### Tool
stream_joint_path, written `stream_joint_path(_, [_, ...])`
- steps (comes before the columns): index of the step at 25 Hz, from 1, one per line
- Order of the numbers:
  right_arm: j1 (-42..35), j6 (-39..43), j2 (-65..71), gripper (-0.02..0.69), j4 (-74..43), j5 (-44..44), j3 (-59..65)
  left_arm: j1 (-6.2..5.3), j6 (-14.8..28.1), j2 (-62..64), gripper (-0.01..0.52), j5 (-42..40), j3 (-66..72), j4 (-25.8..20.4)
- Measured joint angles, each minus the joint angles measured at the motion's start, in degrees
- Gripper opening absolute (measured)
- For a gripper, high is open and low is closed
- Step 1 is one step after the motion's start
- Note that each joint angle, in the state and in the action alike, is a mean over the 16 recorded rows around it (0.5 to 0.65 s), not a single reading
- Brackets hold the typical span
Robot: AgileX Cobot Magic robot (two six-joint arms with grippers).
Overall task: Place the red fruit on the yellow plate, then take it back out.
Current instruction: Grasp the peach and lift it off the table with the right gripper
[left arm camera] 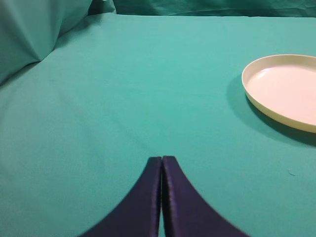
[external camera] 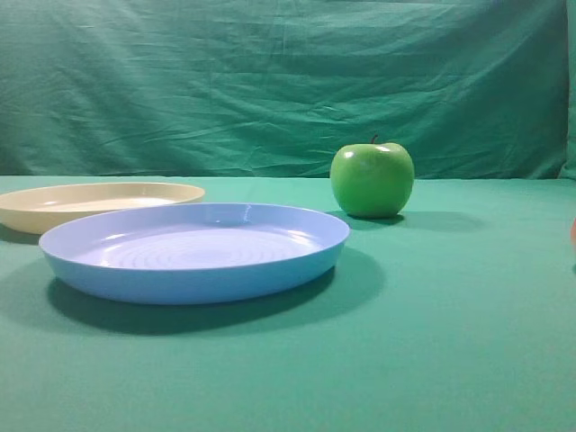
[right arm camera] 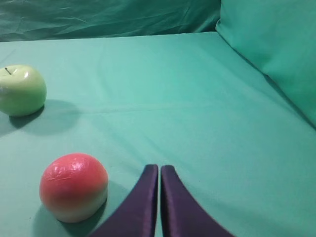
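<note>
The red fruit (right arm camera: 74, 186), red fading to pale yellow at its base, rests on the green cloth just left of my right gripper (right arm camera: 159, 169), which is shut and empty. A sliver of the fruit (external camera: 573, 231) shows at the right edge of the exterior high view. The yellow plate (external camera: 99, 203) lies empty at the far left, behind the blue plate. The left wrist view has that plate (left arm camera: 286, 89) at the right, well ahead of my left gripper (left arm camera: 162, 160), shut with nothing in it. Neither gripper appears in the exterior high view.
A light blue plate (external camera: 193, 250) lies empty in front of the yellow one. A shiny green apple (external camera: 372, 179) with a stem stands behind it to the right; the right wrist view shows this apple (right arm camera: 20, 90) at far left. Green cloth covers table and backdrop.
</note>
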Motion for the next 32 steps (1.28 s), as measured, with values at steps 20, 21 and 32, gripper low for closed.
stream_joint_path(20, [0.0,0.1,0.0,0.000,1.1,-2.1,0.0,0.00,0.0,0.0,0.000,0.0,0.0,0.0])
stream_joint_path(21, [0.0,0.1,0.0,0.000,1.6,-3.0,0.0,0.00,0.0,0.0,0.000,0.0,0.0,0.0])
stream_joint_path(32, [0.0,-0.3,1.6,0.000,6.9,-8.3,-7.1,0.00,0.0,0.0,0.000,0.0,0.0,0.0])
